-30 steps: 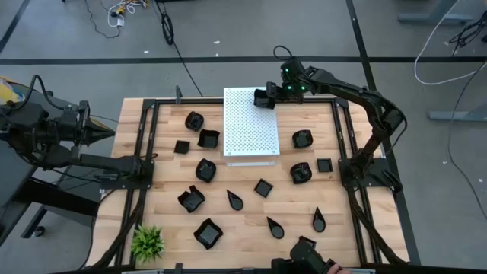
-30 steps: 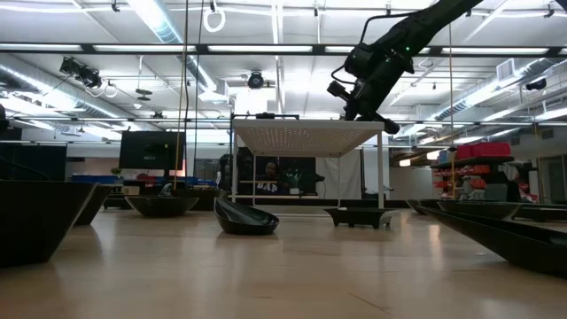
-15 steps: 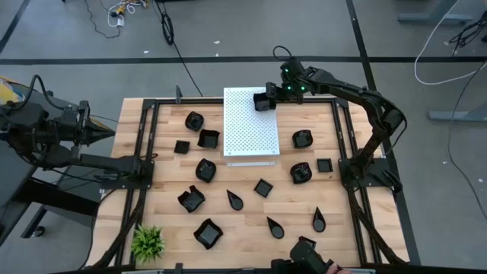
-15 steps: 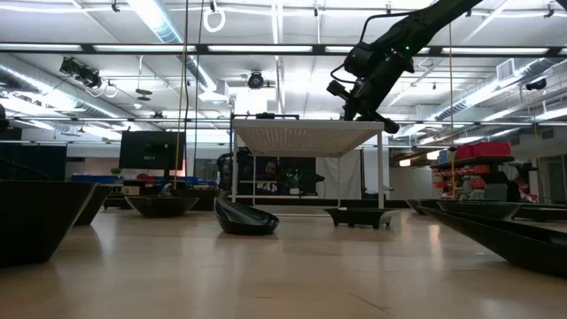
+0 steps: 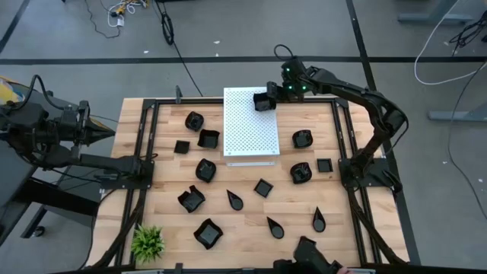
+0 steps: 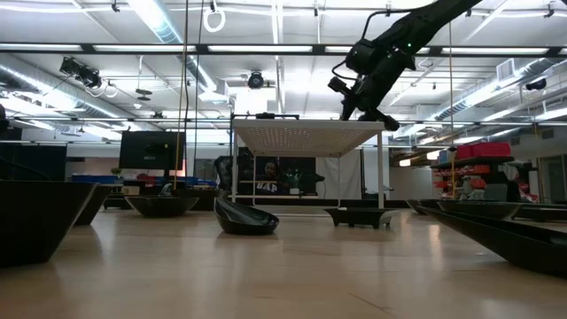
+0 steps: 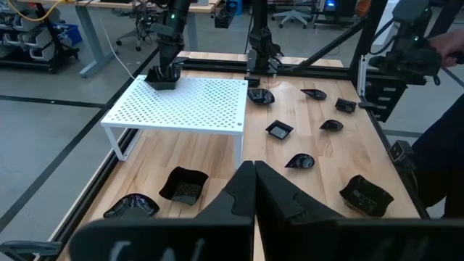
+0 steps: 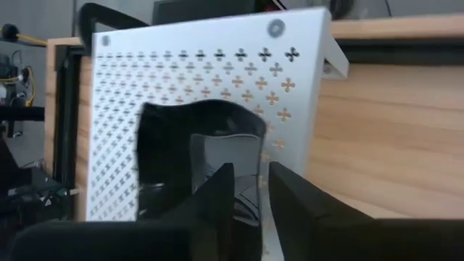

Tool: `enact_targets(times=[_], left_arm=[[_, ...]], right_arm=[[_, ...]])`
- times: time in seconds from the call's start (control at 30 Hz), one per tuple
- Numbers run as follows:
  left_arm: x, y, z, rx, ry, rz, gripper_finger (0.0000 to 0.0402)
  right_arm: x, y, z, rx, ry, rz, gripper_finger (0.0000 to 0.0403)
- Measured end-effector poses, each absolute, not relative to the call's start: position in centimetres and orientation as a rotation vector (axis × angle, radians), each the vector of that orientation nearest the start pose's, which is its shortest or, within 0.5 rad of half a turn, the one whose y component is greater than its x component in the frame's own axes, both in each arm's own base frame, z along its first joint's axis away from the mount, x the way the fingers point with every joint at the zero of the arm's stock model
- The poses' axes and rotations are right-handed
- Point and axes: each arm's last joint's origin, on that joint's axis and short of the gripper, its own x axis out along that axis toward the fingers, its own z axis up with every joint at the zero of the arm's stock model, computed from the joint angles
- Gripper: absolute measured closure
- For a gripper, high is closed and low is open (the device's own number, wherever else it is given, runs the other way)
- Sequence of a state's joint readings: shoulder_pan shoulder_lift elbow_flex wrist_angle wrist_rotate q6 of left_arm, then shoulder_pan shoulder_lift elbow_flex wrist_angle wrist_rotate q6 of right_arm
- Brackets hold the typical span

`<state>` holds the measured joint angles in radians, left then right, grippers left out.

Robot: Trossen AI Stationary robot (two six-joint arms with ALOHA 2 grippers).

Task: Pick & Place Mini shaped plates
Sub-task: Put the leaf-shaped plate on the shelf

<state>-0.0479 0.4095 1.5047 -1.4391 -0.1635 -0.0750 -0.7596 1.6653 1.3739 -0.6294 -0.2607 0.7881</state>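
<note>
Plates, small and black and shiny, lie all over the wooden counter (image 5: 251, 205). One little square plate (image 5: 262, 101) sits on the far right corner of the white board with holes (image 5: 247, 133). The right end effector (image 5: 266, 99) is right at this plate. Its fingers (image 8: 217, 192) stand a little apart, one on each side of the plate's wall, so I think it is letting go and not squeezing.

What could go wrong? The plate sits close to the board's edge. If the arm lifts and a finger catches the wall, the plate may tip or slide off the board. The shiny plate looks slippery too.

The room is big, with bright lights in long rows on the ceiling and cables on the grey floor. A black frame runs around the counter. The white board stands on thin legs in the far middle. The left arm waits off the left side of the counter, and the left end effector (image 7: 254, 192) has its fingers pressed together, holding nothing. Other plates (image 5: 205, 170) rest on the wood near the board. A small green plant (image 5: 148, 242) stands at the near left corner.
</note>
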Motion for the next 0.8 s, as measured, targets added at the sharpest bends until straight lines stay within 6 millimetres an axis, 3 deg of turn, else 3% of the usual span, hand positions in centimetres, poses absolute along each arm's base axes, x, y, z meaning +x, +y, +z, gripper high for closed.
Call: enact_targets(times=[0.4,0.6,0.8], left_arm=[[-7.2,0.8,42.1,-0.038,0.337,0.127,0.0399],[-7.2,0.8,42.1,-0.038,0.338,0.127,0.0399],[-7.2,0.8,42.1,-0.038,0.337,0.127,0.0399]], right_arm=[[24.7,-22.1,30.9,1.110,0.559,-0.742,0.0291],[24.4,-20.6,31.6,1.064,0.611,-0.715,0.0293],[23.4,-19.1,30.9,1.061,0.641,-0.713,0.0293]])
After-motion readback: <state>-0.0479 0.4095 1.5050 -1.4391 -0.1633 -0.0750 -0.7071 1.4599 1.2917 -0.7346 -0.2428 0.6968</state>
